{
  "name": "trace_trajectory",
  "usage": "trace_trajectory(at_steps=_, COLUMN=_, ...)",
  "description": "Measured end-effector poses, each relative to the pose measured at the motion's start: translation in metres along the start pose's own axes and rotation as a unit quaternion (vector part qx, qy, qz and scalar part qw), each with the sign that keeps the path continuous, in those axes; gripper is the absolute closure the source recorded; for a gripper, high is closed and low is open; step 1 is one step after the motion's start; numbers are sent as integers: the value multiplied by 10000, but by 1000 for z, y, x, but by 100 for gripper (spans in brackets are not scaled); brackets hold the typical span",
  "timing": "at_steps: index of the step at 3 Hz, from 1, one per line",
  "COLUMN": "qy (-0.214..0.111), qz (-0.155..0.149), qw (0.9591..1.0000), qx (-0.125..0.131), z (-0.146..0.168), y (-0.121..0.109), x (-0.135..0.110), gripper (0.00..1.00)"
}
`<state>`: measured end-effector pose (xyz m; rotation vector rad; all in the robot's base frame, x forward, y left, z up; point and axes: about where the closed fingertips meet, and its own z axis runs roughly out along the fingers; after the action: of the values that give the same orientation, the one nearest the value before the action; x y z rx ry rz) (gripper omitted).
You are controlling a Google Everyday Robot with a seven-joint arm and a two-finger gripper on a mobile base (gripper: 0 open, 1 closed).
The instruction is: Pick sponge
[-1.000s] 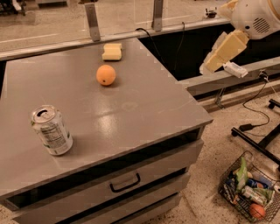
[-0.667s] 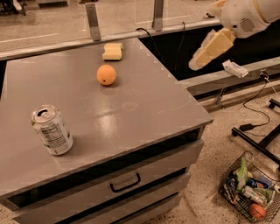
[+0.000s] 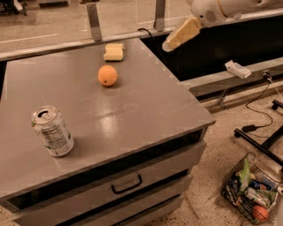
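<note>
The sponge (image 3: 113, 51) lies flat at the far edge of the grey cabinet top (image 3: 146, 110), close to the rail behind it, with nothing touching it. Just in front of it, but apart, sits an orange (image 3: 108, 75); a soda can (image 3: 52, 131) stands upright well away at the near left. The gripper (image 3: 167, 46) hangs in the air beyond the cabinet's far right corner, to the right of the sponge and above the dark gap there, holding nothing. It appears as one pale yellow wedge slanting down to the left, so I cannot tell whether it is wide or narrow. The white arm (image 3: 221, 8) behind it is cut off by the top edge. On the floor at lower right a wire basket (image 3: 230, 176) holds packets and bottles too jumbled to name, and it runs partly out of view.
</note>
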<state>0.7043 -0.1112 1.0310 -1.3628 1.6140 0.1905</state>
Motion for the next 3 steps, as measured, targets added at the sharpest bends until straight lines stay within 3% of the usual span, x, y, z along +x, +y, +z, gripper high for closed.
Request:
trace_trajectory(at_steps=1, qy=-289, qz=165, qw=9993, qx=143, z=51, y=-25, x=-17, gripper=0)
trace_trajectory(at_steps=2, qy=-256, qz=476, qw=9979, qx=353, z=98, y=-41, x=-31, gripper=0)
trace_trajectory(at_steps=3, qy=-312, qz=503, qw=9975, qx=387, z=107, y=-43, x=-31, gripper=0)
